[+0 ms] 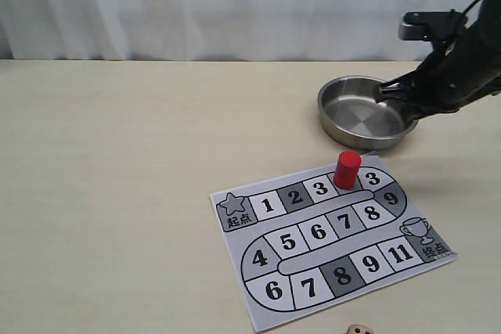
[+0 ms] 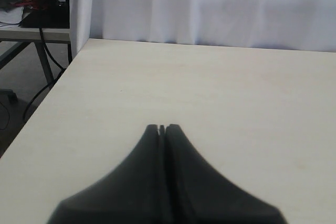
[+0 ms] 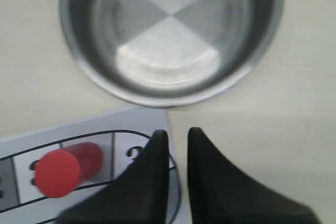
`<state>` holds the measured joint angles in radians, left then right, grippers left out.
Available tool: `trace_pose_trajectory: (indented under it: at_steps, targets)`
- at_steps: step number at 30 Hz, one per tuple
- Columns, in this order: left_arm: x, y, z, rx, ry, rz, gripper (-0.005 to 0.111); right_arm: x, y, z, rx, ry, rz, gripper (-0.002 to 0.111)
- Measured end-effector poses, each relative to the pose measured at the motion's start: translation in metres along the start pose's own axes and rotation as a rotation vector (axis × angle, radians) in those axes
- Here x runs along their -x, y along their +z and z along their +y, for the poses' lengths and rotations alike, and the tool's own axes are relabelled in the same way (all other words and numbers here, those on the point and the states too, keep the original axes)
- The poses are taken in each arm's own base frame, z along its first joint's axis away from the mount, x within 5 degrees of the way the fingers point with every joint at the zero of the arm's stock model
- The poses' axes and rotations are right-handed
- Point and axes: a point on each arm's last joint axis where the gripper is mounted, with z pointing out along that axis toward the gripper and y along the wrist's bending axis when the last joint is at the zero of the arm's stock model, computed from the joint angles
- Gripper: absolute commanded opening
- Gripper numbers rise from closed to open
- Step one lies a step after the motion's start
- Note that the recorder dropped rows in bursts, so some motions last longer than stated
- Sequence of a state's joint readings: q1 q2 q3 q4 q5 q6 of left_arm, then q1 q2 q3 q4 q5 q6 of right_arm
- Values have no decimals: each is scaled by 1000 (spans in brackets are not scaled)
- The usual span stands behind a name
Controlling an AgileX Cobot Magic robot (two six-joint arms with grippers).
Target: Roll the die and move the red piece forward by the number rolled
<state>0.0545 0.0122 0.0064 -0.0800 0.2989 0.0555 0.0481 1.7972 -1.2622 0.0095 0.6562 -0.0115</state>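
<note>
The die (image 1: 360,329) lies on the table (image 1: 117,193) at the very near edge of the exterior view, just off the near border of the numbered board (image 1: 317,232) and to the right of its middle. Only its upper part shows, pale with dark pips, and the count cannot be read. The red piece (image 1: 347,170) stands upright on the far row of the board, on the square between 2 squares both marked 3, toward the board's right end. In the right wrist view the red piece (image 3: 60,170) is seen from above, on the board (image 3: 31,135), close beside the dark fingers. A round steel bowl (image 1: 329,111) sits on the table just beyond the board's far right corner, apart from the piece. The right gripper (image 1: 383,92) hangs above the bowl's right rim, its arm coming in from the right. In its own view the right gripper (image 3: 177,139) has its fingers a narrow gap apart, grasping nothing, with the bowl (image 3: 73,51) past the tips. The left gripper (image 2: 161,128) is clenched, its tips pressed together with nothing between them, over bare table (image 2: 210,87) well away from the board. A white curtain (image 1: 196,5) hangs behind the table's far edge.
</note>
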Motion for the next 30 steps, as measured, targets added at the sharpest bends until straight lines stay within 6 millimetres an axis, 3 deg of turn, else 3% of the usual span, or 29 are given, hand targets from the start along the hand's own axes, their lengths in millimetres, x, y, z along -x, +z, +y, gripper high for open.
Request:
trace_pose_trajectory:
  at_steps: [7, 13, 16, 21, 25, 30]
  targets:
    - [0, 0, 0, 0, 0, 0, 0, -6, -3, -48, -56, 47, 38, 4]
    - [0, 0, 0, 0, 0, 0, 0, -11, -5, -51, -54, 23, 86, 4]
    - [0, 0, 0, 0, 0, 0, 0, -12, -15, -50, -53, 22, 91, 4]
    - [0, 0, 0, 0, 0, 0, 0, -10, -61, -47, -64, 18, 1, 4]
    - [0, 0, 0, 0, 0, 0, 0, -19, -115, -42, -79, 13, -126, 4]
    - [0, 0, 0, 0, 0, 0, 0, -43, -192, -34, -103, 6, -331, 4]
